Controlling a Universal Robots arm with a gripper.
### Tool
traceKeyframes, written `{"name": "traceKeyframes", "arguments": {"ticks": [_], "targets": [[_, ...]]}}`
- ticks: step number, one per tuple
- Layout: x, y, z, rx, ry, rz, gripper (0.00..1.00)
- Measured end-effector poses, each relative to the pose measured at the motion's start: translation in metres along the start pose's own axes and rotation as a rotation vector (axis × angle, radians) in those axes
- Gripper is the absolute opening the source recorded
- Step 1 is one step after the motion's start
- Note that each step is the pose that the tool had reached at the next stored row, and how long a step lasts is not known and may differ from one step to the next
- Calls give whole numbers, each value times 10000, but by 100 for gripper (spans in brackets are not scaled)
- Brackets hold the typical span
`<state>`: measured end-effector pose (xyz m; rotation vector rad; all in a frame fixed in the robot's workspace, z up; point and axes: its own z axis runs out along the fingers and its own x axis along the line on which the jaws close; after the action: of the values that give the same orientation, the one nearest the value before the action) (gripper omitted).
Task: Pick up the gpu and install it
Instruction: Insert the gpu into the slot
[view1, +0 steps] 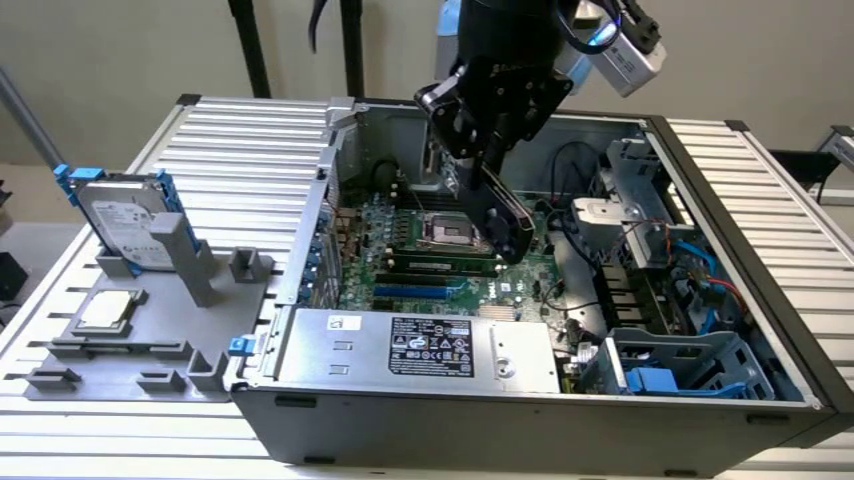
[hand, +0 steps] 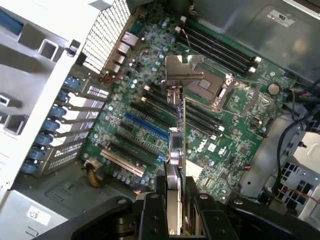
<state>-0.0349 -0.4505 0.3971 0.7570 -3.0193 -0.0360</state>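
The gpu (view1: 507, 218) hangs as a dark, thin card, tilted, above the green motherboard (view1: 527, 275) inside the open computer case. My gripper (view1: 477, 160) is shut on its upper edge. In the wrist view the gpu (hand: 176, 142) is seen edge-on between my fingers (hand: 159, 197). Its silver end bracket (hand: 183, 70) is at the far end, over the board near the processor socket (hand: 216, 90). The card is clear of the blue expansion slot (hand: 146, 126) and the black slots beside it.
A silver power supply (view1: 414, 345) fills the case's near side, with a drive cage (view1: 674, 370) and cables toward the exterior view's right. On the exterior view's left, a grey fixture (view1: 160, 350) holds a blue-framed hard drive (view1: 127, 215) and a square processor chip (view1: 107, 310).
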Motion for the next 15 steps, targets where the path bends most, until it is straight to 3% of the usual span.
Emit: {"name": "traceKeyframes", "arguments": {"ticks": [15], "targets": [[-2,-3,103,69,66,-2719,26]]}}
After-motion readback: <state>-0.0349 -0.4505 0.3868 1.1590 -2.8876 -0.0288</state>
